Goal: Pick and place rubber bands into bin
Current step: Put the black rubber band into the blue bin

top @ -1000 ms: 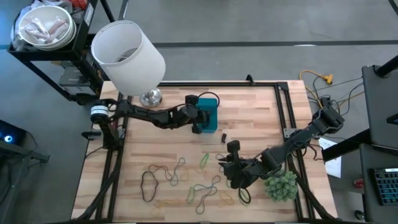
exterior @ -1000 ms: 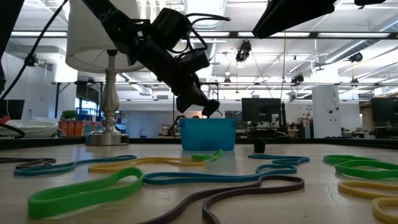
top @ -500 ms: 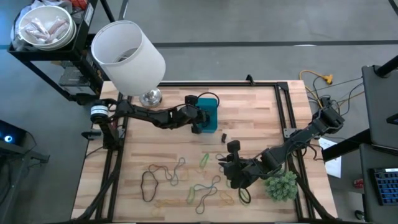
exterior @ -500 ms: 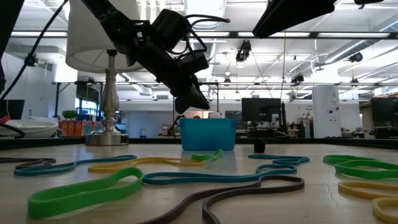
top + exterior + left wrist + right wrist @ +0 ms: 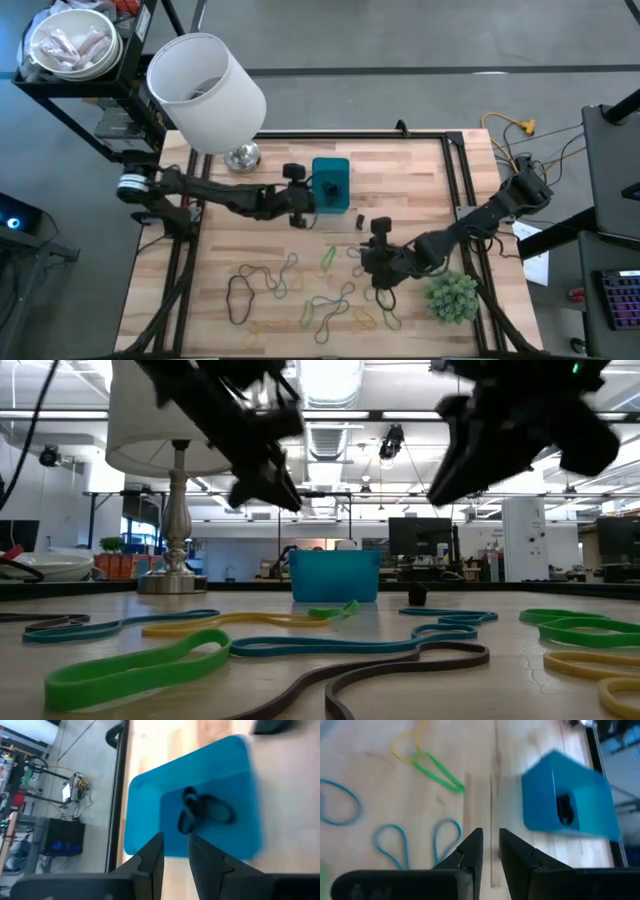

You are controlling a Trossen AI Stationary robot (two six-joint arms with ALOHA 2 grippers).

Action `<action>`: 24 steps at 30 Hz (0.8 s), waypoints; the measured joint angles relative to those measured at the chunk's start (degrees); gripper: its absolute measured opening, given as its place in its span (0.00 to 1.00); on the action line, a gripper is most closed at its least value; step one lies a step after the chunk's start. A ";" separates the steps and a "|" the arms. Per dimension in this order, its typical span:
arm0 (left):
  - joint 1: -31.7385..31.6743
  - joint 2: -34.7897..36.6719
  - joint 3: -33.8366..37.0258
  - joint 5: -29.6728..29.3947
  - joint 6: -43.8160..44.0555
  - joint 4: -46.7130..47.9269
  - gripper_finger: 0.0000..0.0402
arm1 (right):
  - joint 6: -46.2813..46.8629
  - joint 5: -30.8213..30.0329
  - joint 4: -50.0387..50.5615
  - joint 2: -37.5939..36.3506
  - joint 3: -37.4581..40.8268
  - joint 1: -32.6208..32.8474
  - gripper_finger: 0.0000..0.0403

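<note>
Moved: left gripper (image 5: 303,206) has backed away from the bin (image 5: 331,166) and now hangs over the wood just beside it; right gripper (image 5: 378,264) has come down a bit toward the middle of the table (image 5: 420,180)
Left gripper: its two fingers (image 5: 152,862) stand a little apart, and nothing is between them
Right gripper: fingers (image 5: 470,855) have a thin gap with bare wood showing through; no band can be seen in it
Bin: blue, near the far edge of the table, next to the lamp (image 5: 205,90)
In the bin: one dark rubber band (image 5: 202,810) lies curled on the bottom
Rubber bands on the table: green, yellow, tan and dark loops (image 5: 329,257) are spread over the near half, well apart from the bin
Close to the low camera: a fat green band (image 5: 130,670) and a dark one lie flat
Small black thing: sits on the wood (image 5: 360,218) between the bin and the right gripper
Green plant ball: rests (image 5: 452,297) by the right arm, near the table's corner
</note>
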State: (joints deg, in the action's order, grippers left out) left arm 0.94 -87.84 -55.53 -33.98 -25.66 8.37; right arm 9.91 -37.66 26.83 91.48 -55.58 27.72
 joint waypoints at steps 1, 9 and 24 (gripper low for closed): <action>1.22 1.64 0.25 -0.04 1.06 1.47 0.18 | 0.74 0.00 -0.17 0.00 0.71 -0.58 0.14; 11.51 14.51 4.57 -0.45 8.49 6.08 0.18 | 7.09 0.16 -0.50 0.00 3.27 -4.45 0.16; 27.06 26.15 16.41 -2.32 19.26 5.52 0.18 | 8.21 1.77 -4.26 5.89 3.18 -9.26 0.38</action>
State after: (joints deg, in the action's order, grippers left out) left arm 28.00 -61.69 -39.12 -36.30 -6.41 13.89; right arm 18.12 -35.90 22.57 97.37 -52.40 18.46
